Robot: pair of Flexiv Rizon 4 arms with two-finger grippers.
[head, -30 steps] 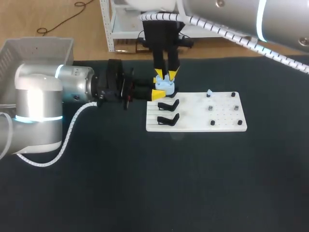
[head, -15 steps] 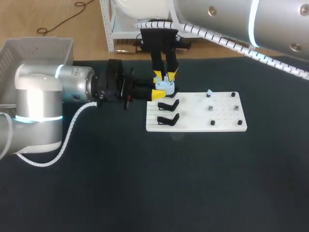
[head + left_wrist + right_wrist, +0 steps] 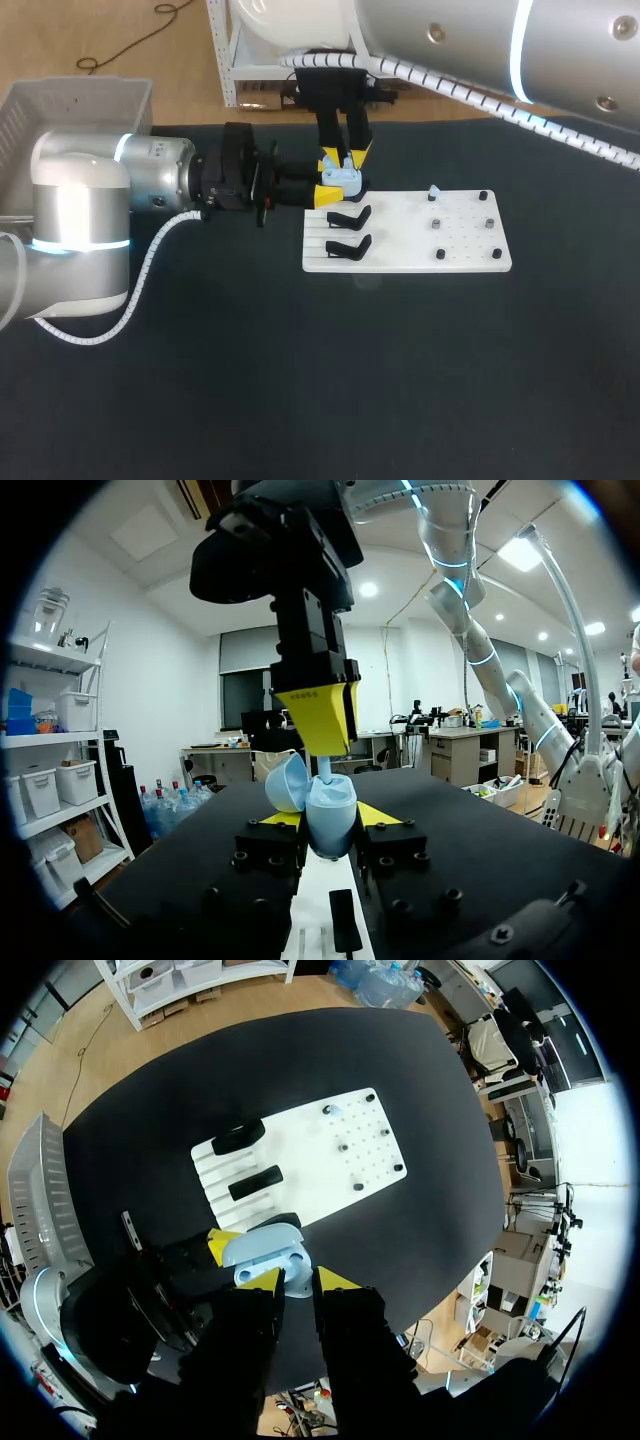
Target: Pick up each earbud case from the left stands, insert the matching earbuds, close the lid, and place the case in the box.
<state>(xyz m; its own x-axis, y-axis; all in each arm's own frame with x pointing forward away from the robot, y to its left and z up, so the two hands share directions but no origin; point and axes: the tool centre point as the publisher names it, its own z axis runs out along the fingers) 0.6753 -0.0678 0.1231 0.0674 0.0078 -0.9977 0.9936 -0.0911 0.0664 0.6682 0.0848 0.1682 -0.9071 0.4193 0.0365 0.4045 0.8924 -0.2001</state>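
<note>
Little is changing: the right arm's bulk is drifting slightly, while its fingers are staying over the case (image 3: 328, 820). Pale blue, smooth and rounded, the case is sitting lid-open, clamped in the left gripper (image 3: 330, 195) fingers above the white board (image 3: 460, 255)'s far left corner. That is probably steadying it for the right gripper (image 3: 344, 156), whose fingers are pinching an earbud (image 3: 325, 769) into it. Two black stands (image 3: 348, 216) are sitting bare beside it on the white board.

The head view looks down over the whole table (image 3: 300, 400), the left wrist level and the right wrist straight down, both close on the shared case (image 3: 341, 180).
</note>
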